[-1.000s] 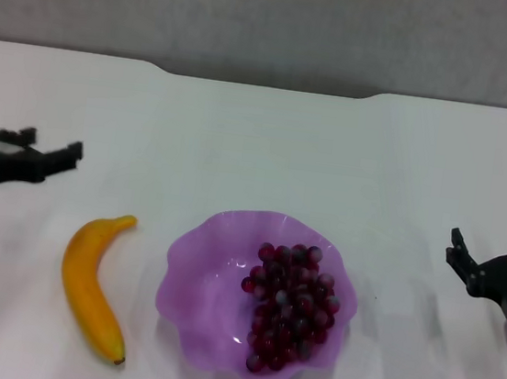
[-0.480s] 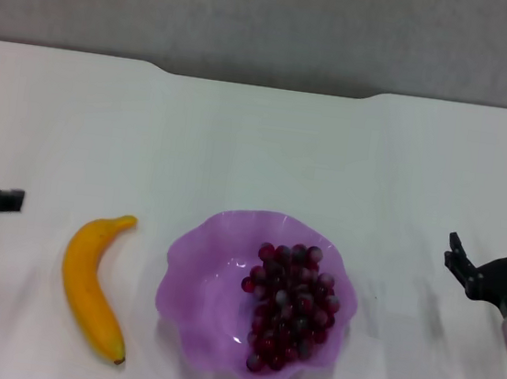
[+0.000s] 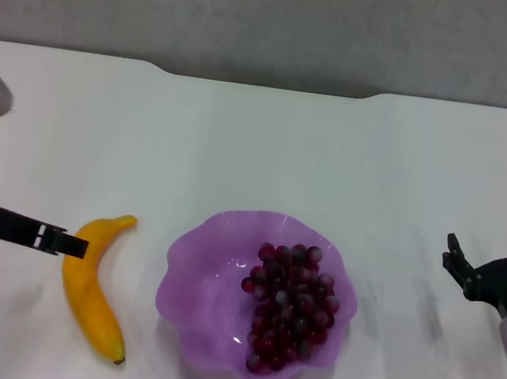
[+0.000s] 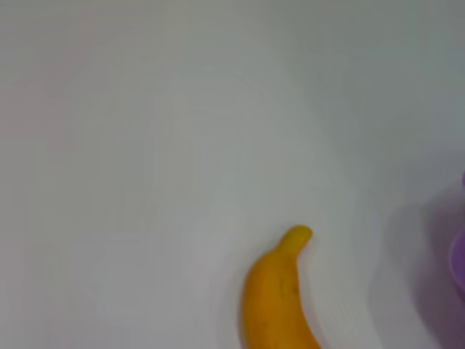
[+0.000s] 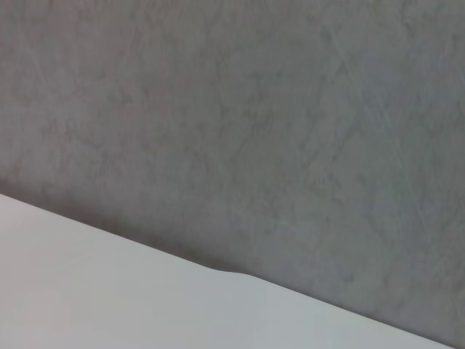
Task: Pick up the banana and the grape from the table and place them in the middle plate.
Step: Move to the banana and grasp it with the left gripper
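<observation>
Head view. Table (image 3: 259,144), white, notch in far edge. Middle plate (image 3: 202,271), purple, scalloped, near the front edge at centre; the grape (image 3: 290,305) already lies in its right half. Banana (image 3: 91,290) lies on the table just left of the plate, not in it. Left gripper (image 3: 66,244), reaching in from the left edge, its tip at the banana's upper part; spread or clenched, cannot tell. Right gripper (image 3: 489,265), near the right edge, fingers apart, holding nothing.

Left wrist view. Banana (image 4: 280,298) below; plate rim (image 4: 458,258) at the side.

Right wrist view. Table's far edge (image 5: 109,291) and grey wall only.

Judged half done: banana remains.
</observation>
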You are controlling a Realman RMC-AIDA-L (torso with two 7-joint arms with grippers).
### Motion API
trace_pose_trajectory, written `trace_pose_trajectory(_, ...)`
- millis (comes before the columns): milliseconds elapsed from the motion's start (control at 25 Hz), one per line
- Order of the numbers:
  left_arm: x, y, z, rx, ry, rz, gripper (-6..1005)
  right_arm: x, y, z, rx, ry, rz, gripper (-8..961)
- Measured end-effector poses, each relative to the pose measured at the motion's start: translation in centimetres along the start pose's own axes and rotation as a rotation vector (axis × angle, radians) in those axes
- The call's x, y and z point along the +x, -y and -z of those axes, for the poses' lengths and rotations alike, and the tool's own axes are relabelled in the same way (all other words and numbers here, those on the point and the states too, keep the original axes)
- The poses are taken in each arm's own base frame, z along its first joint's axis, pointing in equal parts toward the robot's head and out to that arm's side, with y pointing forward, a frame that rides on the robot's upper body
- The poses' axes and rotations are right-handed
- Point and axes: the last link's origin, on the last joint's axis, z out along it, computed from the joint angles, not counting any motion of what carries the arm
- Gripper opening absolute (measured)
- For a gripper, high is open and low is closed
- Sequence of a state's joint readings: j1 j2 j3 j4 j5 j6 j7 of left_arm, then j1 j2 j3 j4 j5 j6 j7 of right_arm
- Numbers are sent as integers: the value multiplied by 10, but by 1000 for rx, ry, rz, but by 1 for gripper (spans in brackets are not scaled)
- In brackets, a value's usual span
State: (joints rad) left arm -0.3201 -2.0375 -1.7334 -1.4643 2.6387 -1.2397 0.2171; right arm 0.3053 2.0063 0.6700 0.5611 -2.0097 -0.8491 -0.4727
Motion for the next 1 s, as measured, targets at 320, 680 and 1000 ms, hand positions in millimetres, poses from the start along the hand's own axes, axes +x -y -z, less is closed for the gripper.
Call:
trace_pose_trajectory(320, 9, -27, -14, 23, 54, 54, 836, 0, 1, 0, 5, -1, -6, 906)
trace_pose_trajectory(680, 28, -48, -32, 120, 66, 143, 894, -1, 0, -1, 3, 3, -6, 907)
trace_pose_trajectory(1000, 29, -41, -50, 189, 111, 190, 893, -2, 1, -1, 3, 7, -6, 905)
